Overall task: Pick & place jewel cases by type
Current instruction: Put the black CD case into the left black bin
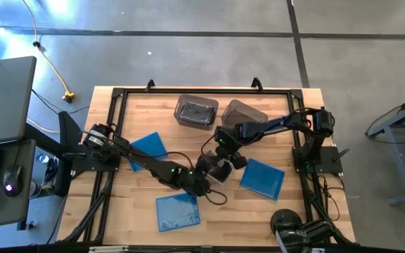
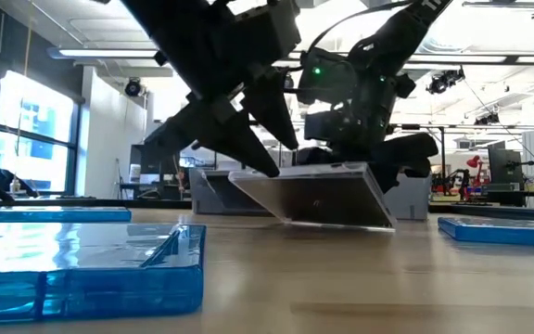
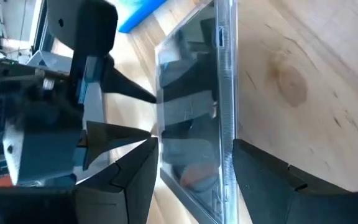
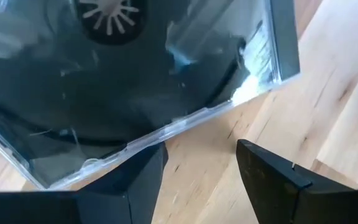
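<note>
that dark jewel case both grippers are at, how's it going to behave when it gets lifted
The dark jewel case sits tilted, one edge up, without bending, so probably stiff. It looks thin and likely light. Its glossy plastic may slip between the left gripper fingers.

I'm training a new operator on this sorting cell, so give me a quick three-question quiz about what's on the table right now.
1. True or false: three blue jewel cases lie flat on the table.
2. How many grey bins stand on the table?
3. The dark jewel case between the left gripper and right gripper is: A lying flat, B tilted with one edge down, C in a bin.
Key: 1 true; 2 two; 3 B.
</note>
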`<state>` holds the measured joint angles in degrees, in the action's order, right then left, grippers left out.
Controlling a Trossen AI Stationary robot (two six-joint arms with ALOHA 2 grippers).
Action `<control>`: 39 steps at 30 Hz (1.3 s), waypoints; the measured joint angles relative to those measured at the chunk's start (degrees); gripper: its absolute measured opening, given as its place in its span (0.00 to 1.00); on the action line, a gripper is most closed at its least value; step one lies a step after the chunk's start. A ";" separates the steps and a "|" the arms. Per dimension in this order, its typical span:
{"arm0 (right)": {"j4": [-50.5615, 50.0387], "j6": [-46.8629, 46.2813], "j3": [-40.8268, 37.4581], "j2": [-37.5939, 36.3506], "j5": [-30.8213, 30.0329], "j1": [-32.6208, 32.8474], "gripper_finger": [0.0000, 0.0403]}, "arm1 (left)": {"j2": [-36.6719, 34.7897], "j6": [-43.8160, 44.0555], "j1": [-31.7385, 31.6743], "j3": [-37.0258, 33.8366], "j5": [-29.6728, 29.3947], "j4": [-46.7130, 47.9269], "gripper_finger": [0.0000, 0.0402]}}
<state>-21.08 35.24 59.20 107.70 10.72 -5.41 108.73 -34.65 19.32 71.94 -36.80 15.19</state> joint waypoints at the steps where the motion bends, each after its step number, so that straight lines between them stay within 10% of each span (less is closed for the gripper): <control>1: 0.15 0.25 0.00 0.00 -0.09 0.27 0.51 | 0.00 -0.02 -0.04 0.41 -0.01 0.75 0.49; 18: 2.21 0.56 -0.11 0.09 3.01 2.43 0.51 | -0.11 -8.86 -0.52 9.94 -5.04 8.70 0.49; 39: 5.75 -1.18 -0.11 0.29 5.22 3.06 0.51 | 0.09 -2.99 -2.19 10.54 6.45 12.80 0.49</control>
<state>-15.33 34.06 59.09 107.99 15.95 -2.35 108.81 -37.64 17.12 82.48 -30.35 27.99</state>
